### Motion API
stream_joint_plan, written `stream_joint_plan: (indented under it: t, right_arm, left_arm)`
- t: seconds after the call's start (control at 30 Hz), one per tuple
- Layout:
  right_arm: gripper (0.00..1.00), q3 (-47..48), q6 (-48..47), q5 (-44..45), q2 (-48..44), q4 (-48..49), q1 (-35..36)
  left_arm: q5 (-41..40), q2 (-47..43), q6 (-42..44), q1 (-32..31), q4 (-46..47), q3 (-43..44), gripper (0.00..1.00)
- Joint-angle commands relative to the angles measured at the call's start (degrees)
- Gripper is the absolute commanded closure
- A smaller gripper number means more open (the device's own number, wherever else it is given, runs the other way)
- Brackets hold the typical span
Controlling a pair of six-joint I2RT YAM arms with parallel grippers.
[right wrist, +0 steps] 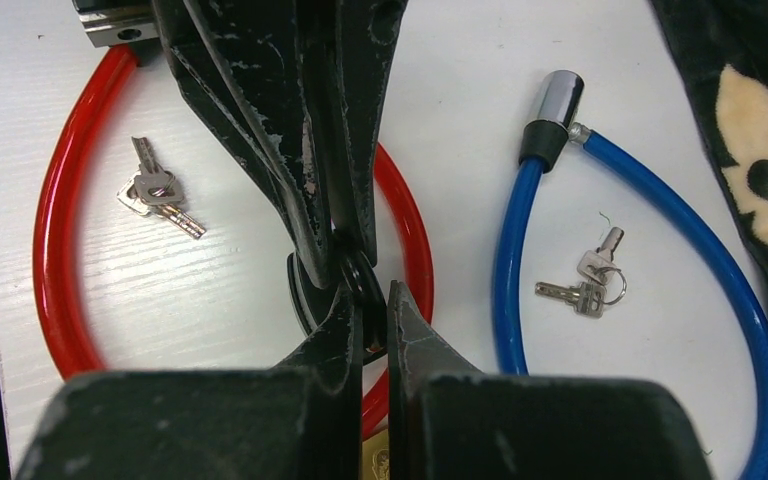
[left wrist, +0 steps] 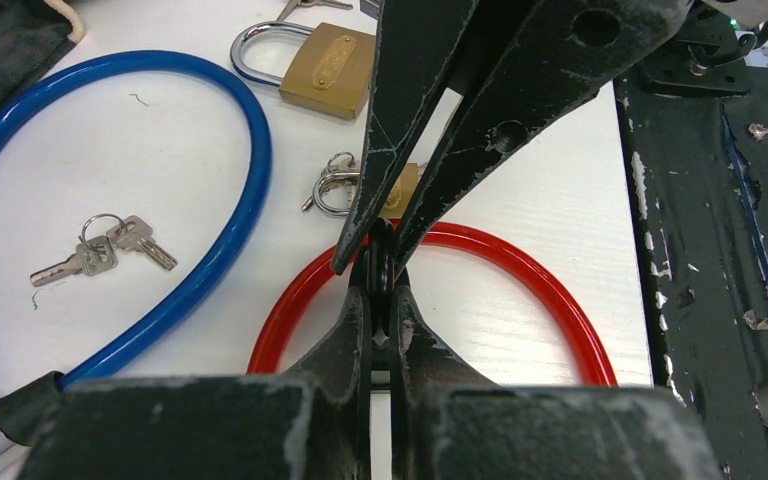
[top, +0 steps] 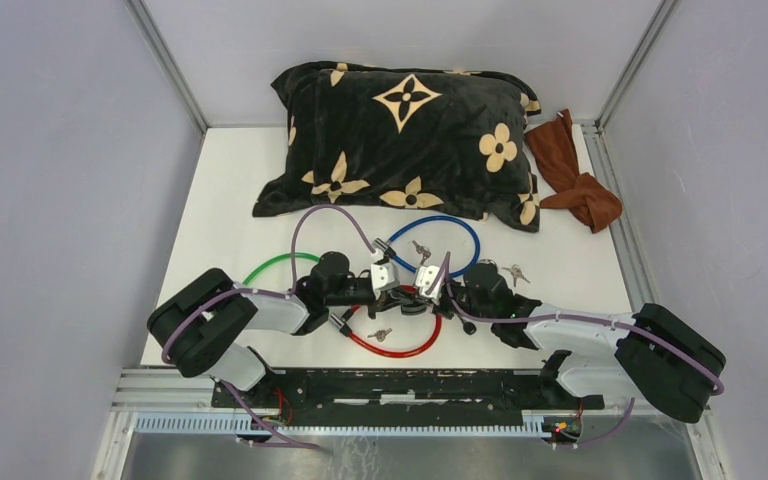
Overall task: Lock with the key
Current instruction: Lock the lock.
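Observation:
My two grippers meet tip to tip over the red cable lock (left wrist: 500, 245), at the table's near middle. The left gripper (left wrist: 381, 275) is shut on a small black key head (left wrist: 380, 255). From the opposite side the right gripper (right wrist: 372, 295) pinches the same black key (right wrist: 355, 275); the key's blade is hidden by the fingers. A brass padlock (left wrist: 325, 65) lies beyond, its shackle shut. A smaller brass padlock (left wrist: 400, 190) shows partly behind the right gripper's fingers. From the top view the left gripper (top: 400, 292) and the right gripper (top: 428, 290) touch ends.
A blue cable lock (right wrist: 505, 270) with a chrome head (right wrist: 557, 100) loops beside the red one, silver keys (right wrist: 585, 285) inside it. More silver keys (right wrist: 155, 190) lie inside the red loop. A green cable (top: 270, 265), a black pillow (top: 400, 140) and a brown cloth (top: 575, 180) lie farther back.

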Motion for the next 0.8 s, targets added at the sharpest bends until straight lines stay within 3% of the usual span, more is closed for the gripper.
stream_joint_plan:
  t: [0.0,0.1,0.27,0.47,0.77]
  right_arm:
    - [1.00,0.05,1.70,-9.31,5.26,-13.45,4.12]
    - [1.00,3.42,-0.19,-10.80,3.86,-18.36,4.10]
    - [1.00,3.47,2.67,-11.21,5.38,-18.49,4.32]
    - [1.00,-0.14,7.72,-9.05,2.74,-15.01,6.03]
    - [1.00,-2.66,10.71,-8.10,3.79,-12.91,7.25]
  left_arm:
    - [2.99,7.76,0.48,-3.89,-17.67,-0.84,0.98]
    - [1.79,8.37,0.51,-3.89,-17.58,-0.45,0.98]
    - [-2.72,9.13,0.24,-4.54,-17.21,-0.17,0.98]
    - [0.72,10.51,1.89,-5.11,-19.92,0.89,0.98]
    - [-0.49,12.27,4.59,-7.12,-23.25,2.45,0.98]
